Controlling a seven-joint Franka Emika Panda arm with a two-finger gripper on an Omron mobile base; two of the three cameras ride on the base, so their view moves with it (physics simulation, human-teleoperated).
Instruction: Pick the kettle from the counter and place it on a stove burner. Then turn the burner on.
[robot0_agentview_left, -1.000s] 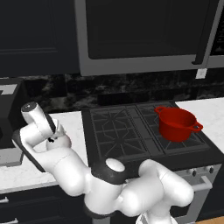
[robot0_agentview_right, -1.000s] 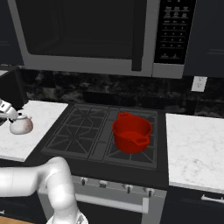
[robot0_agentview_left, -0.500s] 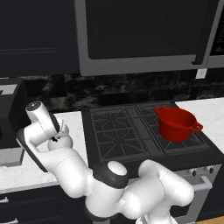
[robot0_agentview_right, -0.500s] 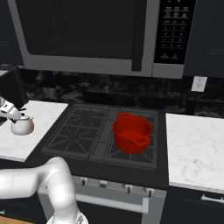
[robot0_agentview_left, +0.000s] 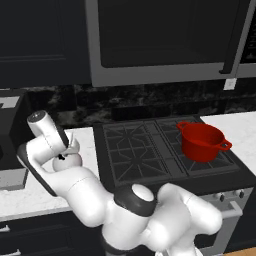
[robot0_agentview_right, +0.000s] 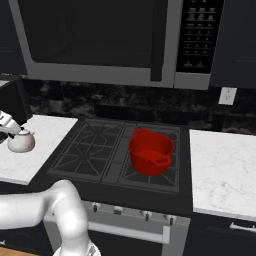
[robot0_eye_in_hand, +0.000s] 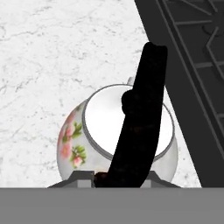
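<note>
Kettle (robot0_eye_in_hand: 127, 144): on the counter (robot0_eye_in_hand: 52, 52), handle between the gripper (robot0_agentview_left: 64, 152) fingers.
Grip: closure can't be told.
Risk: kettle tipping if lifted off-centre.

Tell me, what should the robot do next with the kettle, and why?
Probably lift it by the handle and carry it to a burner. In the hand view the kettle sits right below on the counter, not yet on the burner.

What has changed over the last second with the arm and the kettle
The arm has dropped its hand lower over the kettle, closing in on the black handle. The kettle has shifted a little with the hand. The red pot and the stove are unchanged.
</note>
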